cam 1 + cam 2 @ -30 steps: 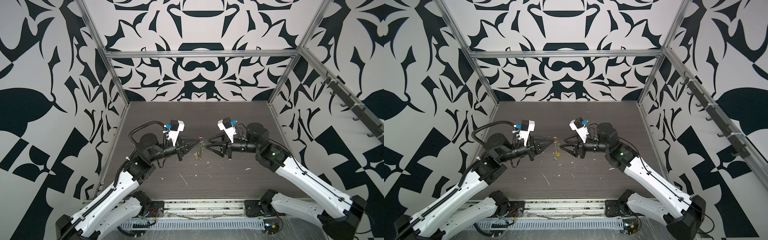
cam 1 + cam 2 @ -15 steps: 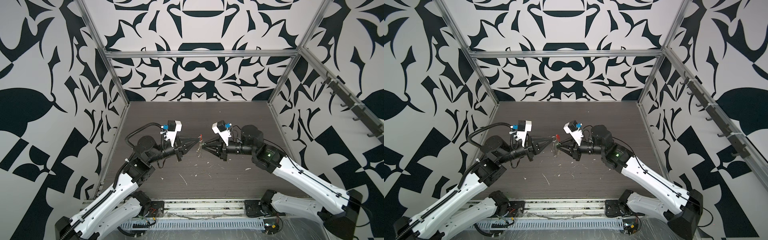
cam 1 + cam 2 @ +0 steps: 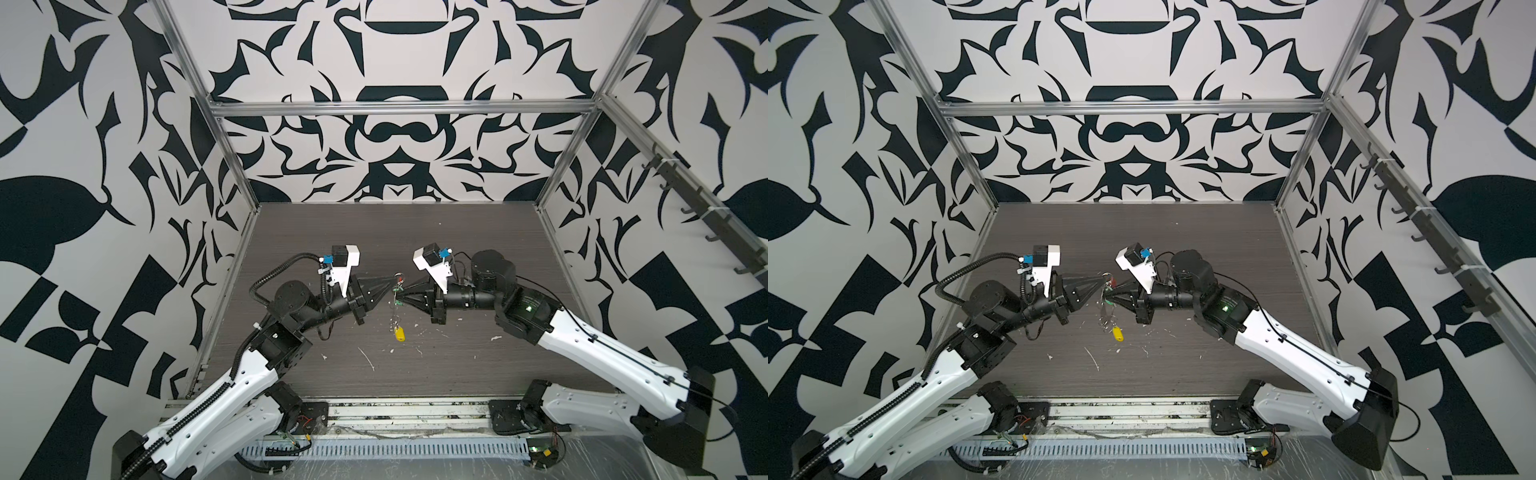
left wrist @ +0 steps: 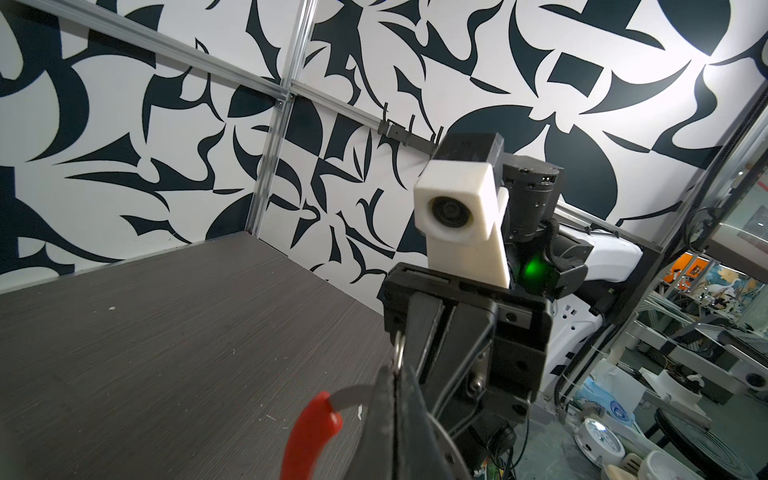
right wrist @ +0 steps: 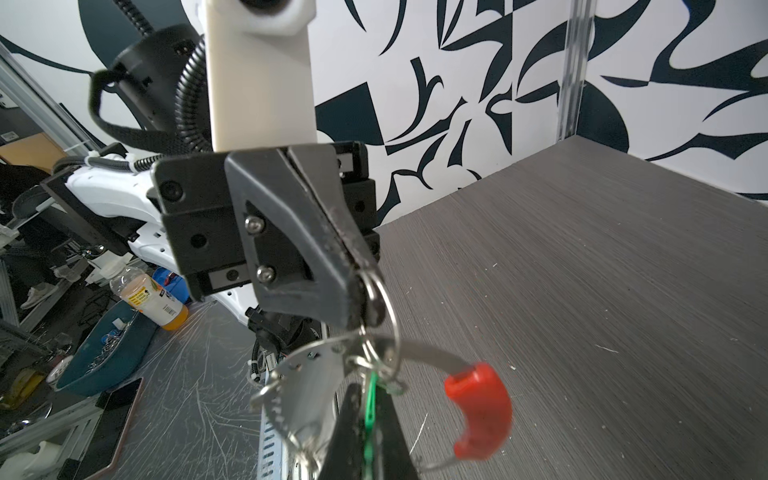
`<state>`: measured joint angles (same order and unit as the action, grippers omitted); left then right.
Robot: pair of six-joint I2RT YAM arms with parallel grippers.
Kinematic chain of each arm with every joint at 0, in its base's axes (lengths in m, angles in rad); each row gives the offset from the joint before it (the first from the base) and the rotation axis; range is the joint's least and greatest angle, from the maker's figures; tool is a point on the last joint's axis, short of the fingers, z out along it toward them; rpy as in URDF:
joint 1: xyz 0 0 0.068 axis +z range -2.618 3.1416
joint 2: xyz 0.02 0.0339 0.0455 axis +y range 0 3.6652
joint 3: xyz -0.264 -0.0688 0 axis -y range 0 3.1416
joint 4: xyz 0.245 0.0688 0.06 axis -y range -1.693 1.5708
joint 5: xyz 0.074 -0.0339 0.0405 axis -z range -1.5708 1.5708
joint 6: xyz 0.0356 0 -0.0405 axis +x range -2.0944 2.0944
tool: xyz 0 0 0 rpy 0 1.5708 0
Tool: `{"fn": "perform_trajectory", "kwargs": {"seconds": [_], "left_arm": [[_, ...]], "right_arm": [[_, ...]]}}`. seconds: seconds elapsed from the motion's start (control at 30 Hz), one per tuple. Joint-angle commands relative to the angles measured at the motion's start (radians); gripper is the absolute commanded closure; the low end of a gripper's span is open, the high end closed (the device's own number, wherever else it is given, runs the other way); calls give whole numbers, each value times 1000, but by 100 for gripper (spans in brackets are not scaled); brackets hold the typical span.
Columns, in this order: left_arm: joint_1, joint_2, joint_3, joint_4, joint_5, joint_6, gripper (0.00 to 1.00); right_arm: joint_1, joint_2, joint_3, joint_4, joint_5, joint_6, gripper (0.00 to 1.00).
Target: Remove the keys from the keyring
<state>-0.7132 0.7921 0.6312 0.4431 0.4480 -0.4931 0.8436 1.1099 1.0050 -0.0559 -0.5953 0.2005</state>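
Note:
Both grippers meet above the middle of the table, with the key bunch hanging between them. My left gripper (image 3: 394, 277) (image 4: 395, 388) is shut on a wire loop (image 5: 384, 291) that threads the keyring (image 5: 307, 382), a grey band with small holes. Just below, my right gripper (image 3: 399, 296) (image 5: 368, 419) is shut on the green key (image 5: 371, 409) (image 3: 1109, 305). A red plastic grip sits on the band. The yellow key (image 3: 400, 333) (image 3: 1118, 333) dangles lowest, well above the tabletop.
White scraps (image 3: 368, 359) lie scattered on the dark wood-grain table (image 3: 457, 232). Patterned walls and metal frame posts (image 3: 232, 166) close off three sides. A hook rail (image 3: 698, 208) runs along the right wall.
My right gripper's jaws stood apart a second ago and have since shut on the green key. It has drawn slightly closer to my left gripper around the bunch.

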Motion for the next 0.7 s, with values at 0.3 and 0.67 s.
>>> {"fn": "perform_trajectory", "kwargs": {"seconds": [0.3, 0.67], "left_arm": [[-3, -4, -23, 189, -1, -33, 100], [-3, -61, -4, 19, -8, 24, 100]], "right_arm": [[26, 54, -35, 144, -73, 82, 100], [25, -82, 7, -70, 18, -11, 59]]}}
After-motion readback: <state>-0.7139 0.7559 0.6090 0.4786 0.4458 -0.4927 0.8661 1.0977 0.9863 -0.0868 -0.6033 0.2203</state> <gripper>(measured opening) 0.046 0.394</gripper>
